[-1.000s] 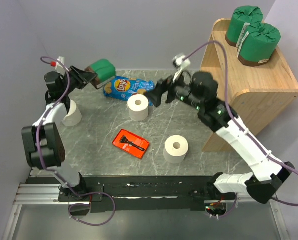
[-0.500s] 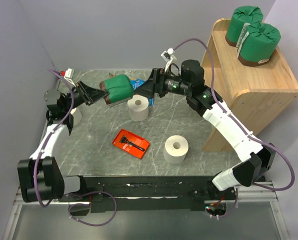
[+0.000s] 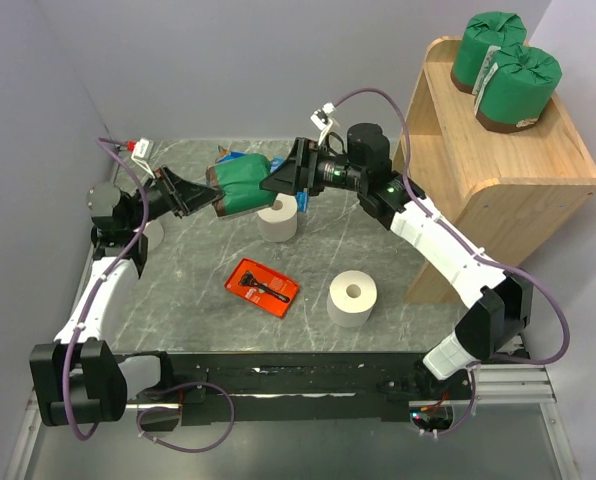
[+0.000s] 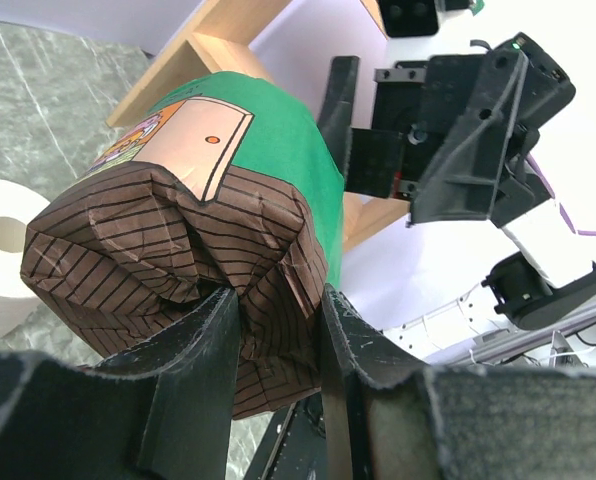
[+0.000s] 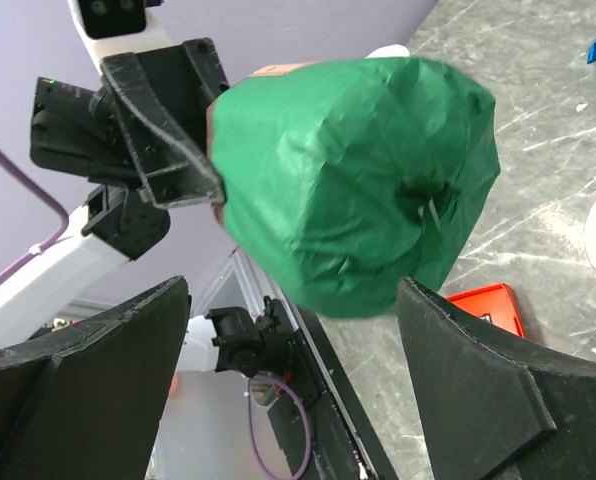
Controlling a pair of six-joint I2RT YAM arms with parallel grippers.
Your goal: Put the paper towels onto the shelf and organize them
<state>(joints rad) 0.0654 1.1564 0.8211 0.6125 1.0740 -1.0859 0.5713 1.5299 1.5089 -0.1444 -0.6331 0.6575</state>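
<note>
The green-wrapped roll hangs in mid-air over the far part of the table, well left of the shelf. The left gripper is clamped on the roll's brown twisted end, which leaves the green end free, apparently for a handover. The right gripper stands wide, one jaw on either side of that green end, with gaps showing and no grip made. Two green rolls occupy the far end of the shelf top; its near part is bare. A white roll sits on the table just below the exchange.

Bright, even light; soft shadows.
</note>
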